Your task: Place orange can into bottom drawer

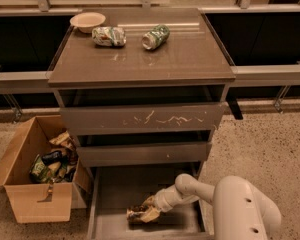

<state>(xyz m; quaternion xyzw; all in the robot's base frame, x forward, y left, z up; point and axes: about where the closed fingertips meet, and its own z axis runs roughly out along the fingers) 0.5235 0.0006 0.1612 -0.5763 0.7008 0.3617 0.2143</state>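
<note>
At the lower middle of the frame, the gripper [148, 212] reaches into the open bottom drawer [115, 194], jaws releasing the sideways orange can [134, 215].

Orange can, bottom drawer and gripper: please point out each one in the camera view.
orange can [135, 215], camera view, on its left end.
bottom drawer [119, 188], camera view, on the bare floor behind the can.
gripper [151, 211], camera view, at its tip, over the can inside the drawer.
</note>
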